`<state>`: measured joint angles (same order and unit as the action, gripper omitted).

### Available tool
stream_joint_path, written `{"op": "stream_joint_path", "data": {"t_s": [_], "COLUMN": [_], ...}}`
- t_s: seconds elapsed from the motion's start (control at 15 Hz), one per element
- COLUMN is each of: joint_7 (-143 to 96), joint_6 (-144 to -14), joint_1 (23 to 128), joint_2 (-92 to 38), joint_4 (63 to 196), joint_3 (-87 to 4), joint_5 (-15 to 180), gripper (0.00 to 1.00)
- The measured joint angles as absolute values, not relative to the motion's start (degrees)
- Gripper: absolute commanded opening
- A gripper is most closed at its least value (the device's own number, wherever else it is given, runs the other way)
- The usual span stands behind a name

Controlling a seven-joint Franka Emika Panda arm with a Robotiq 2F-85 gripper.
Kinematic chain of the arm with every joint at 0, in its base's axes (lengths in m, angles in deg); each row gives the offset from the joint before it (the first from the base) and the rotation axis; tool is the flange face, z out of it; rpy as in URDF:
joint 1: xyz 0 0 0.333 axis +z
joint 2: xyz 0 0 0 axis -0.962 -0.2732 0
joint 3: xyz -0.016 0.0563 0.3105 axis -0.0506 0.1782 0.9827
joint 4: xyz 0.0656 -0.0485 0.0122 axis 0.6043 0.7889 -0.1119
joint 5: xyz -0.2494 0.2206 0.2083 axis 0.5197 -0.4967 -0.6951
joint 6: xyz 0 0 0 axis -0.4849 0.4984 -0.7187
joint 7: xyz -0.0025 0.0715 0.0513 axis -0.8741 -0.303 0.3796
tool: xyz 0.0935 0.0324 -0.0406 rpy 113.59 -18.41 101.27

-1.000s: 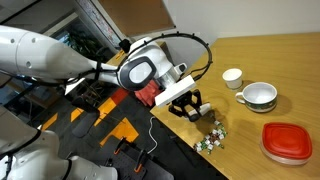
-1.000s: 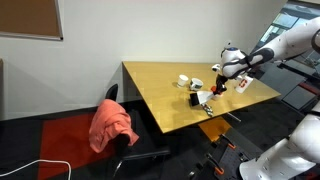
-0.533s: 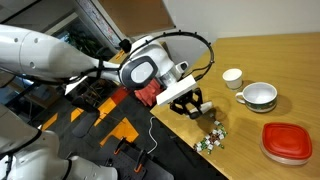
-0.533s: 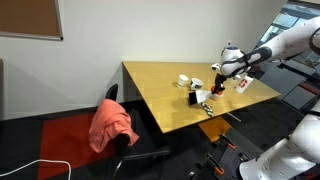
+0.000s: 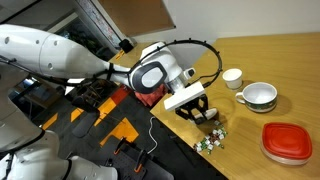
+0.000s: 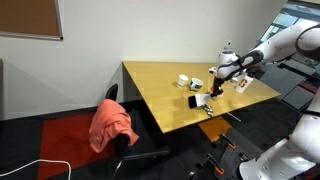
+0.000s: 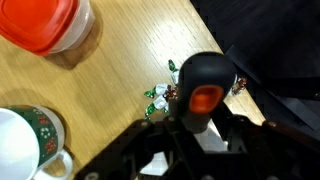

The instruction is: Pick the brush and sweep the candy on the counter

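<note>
While the fingers (image 7: 242, 132) are clamping tight on the brush (image 7: 205, 85), its dark end is hanging over the bench (image 5: 270, 60), just beside the candy (image 5: 211, 138). The arm is shifting nearer to the candy than a moment ago, so sweeping is probably beginning.

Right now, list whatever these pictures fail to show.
- Candy, wrist view: some pieces hidden behind the brush; count unclear.
- Brush bristles: under its dark top; contact with the counter unknown.
- Gripper, far exterior view: its grip is too small to make out.
- Mug, wrist view: cut by the edge.
</note>
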<state>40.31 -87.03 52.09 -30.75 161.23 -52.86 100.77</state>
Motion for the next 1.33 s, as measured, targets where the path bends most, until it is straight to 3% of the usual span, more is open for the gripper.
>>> {"op": "stream_joint_path", "data": {"t_s": [0.87,1.33], "joint_7": [40.23,40.33], "joint_6": [-86.94,-89.52], "joint_1": [50.86,49.61], "joint_2": [-32.99,-31.64], "joint_4": [160.77,161.05], "joint_3": [-59.37,-58.46], "joint_5": [107.94,105.45], "gripper": [0.13,0.13]}}
